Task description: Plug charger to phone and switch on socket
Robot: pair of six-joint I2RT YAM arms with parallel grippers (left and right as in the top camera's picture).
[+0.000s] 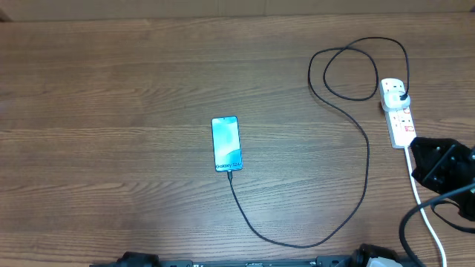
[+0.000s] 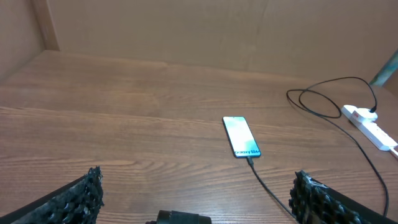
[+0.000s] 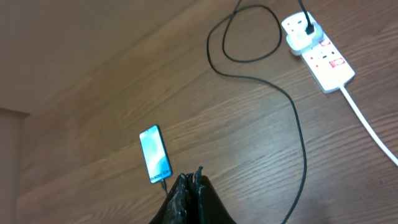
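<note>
The phone lies flat mid-table with its light-blue screen lit. The charger cable runs from a connector at the phone's near edge, sweeps right, loops, and ends in a plug seated in the far end of the white socket strip. Red marks show on the strip; the switch positions cannot be read. My left gripper is open wide, raised at the near side, with nothing between its fingers. My right gripper is shut and empty, raised, with the phone beyond its tips.
The right arm's black body hangs at the right edge, just in front of the strip. The strip's thick white cord runs toward the near right corner. A brown board wall stands behind the table.
</note>
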